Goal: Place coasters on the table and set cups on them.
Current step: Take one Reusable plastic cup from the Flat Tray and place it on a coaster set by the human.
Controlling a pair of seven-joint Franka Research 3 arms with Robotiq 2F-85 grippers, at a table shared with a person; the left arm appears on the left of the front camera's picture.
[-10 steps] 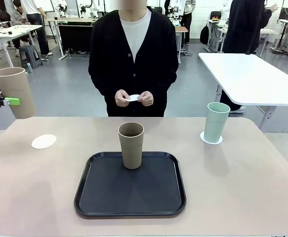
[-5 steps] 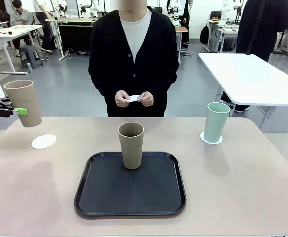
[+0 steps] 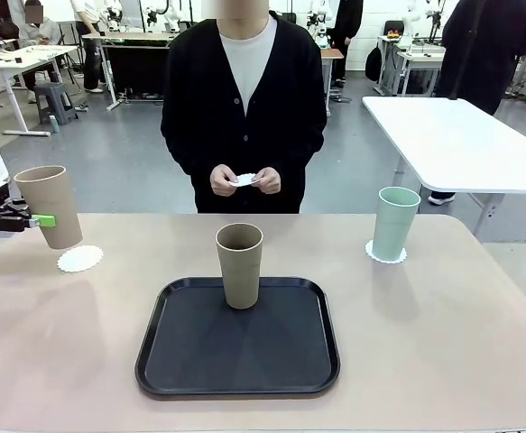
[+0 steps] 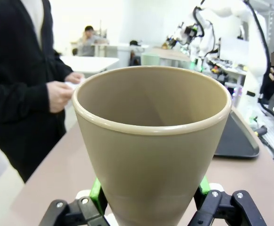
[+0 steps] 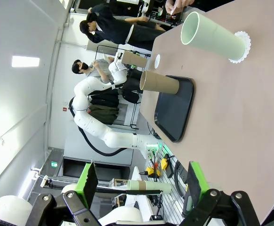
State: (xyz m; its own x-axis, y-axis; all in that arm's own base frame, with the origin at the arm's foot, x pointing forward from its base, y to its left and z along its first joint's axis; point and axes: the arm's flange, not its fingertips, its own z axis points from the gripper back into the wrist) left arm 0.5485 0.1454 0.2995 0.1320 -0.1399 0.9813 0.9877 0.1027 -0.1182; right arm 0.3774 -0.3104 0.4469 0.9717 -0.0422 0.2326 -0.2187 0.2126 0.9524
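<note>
Here, the left pincer [image 3: 41,220] gripped a beige cup [image 3: 50,206], slightly tilted, just above the left coaster [image 3: 80,259] on the bench [image 3: 425,343] — the setting-down step. Next, it likely needed levelling and lowering squarely onto the coaster. The right pincer [image 5: 141,181] stood wide, empty.

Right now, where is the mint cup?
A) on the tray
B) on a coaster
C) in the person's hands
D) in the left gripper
B: the mint cup stands upright on a coaster on the table, well to the right of the tray.
</note>
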